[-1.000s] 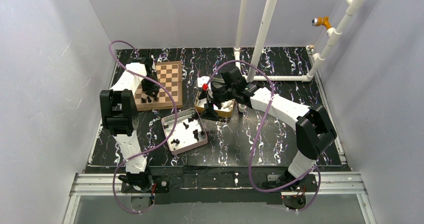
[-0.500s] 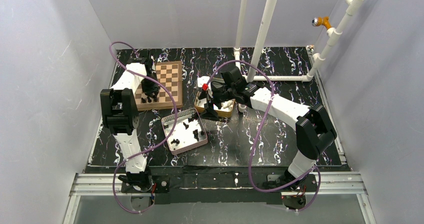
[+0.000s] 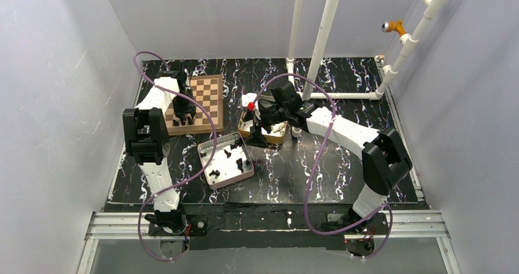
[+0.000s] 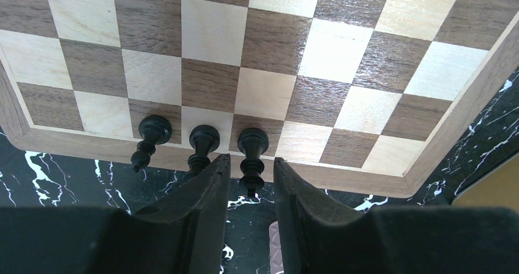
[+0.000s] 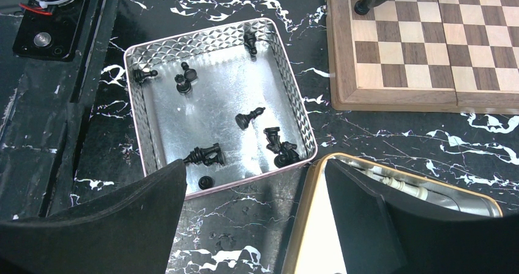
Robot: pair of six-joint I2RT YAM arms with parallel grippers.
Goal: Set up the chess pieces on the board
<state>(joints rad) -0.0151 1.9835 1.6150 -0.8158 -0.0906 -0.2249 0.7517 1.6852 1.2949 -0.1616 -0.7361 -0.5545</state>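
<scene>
The wooden board [image 3: 208,96] lies at the back left. Three black chess pieces stand in a row on its near edge squares in the left wrist view: one [image 4: 153,130], a second [image 4: 204,140] and a third [image 4: 253,144]. My left gripper [image 4: 252,164] is slightly open with its fingers either side of the third piece's top, not pressing it; it hangs over the board's near edge [image 3: 183,110]. My right gripper [image 5: 256,164] is wide open and empty, above the gap between the two tins [image 3: 257,136].
A pink-rimmed silver tin [image 5: 202,96] holds several loose black pieces, in front of the board [image 3: 227,167]. A gold-rimmed tin [image 5: 306,225] with white pieces sits under the right gripper [image 3: 276,136]. White pipes [image 3: 318,48] rise at the back.
The left gripper has opened slightly at the board's near edge, and the third piece stands free. The right arm has not moved.
</scene>
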